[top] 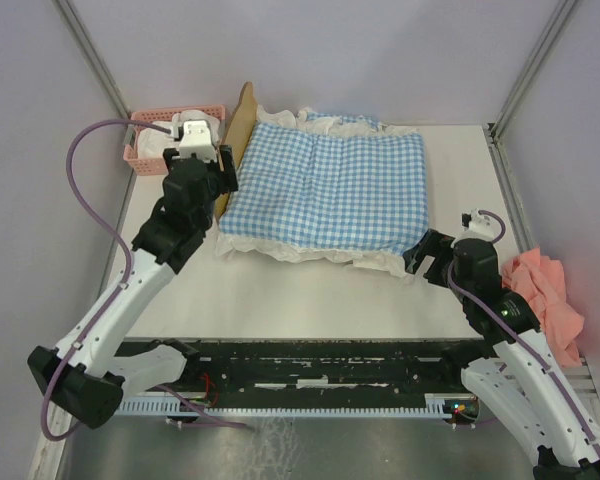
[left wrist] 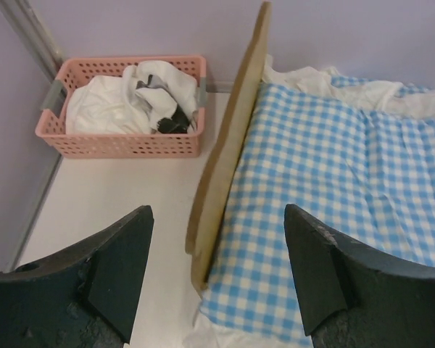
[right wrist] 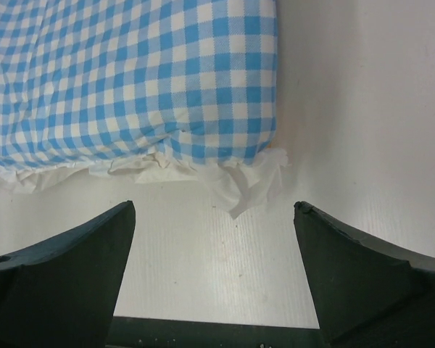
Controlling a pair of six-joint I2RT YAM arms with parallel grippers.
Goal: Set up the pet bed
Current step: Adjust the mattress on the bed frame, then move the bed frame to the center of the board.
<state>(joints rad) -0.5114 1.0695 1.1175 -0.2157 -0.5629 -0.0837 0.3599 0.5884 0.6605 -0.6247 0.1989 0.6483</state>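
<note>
Mostly the pet bed (top: 240, 125) lies hidden under checked bedding (top: 325, 190) mid-table, only its headboard (left wrist: 228, 159) showing, while the left gripper (left wrist: 217, 217) gapes facing that board and the right gripper (right wrist: 214, 210) gapes at the frilled corner.

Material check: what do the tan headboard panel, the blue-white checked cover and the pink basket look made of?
Tan scalloped headboard panel: probably light wood or plywood, matte, thin flat edge. Blue-white checked cover: soft woven fabric, creased, with white ruffled trim. Pink lattice basket: likely moulded plastic, uniform colour, regular perforated walls.
</note>
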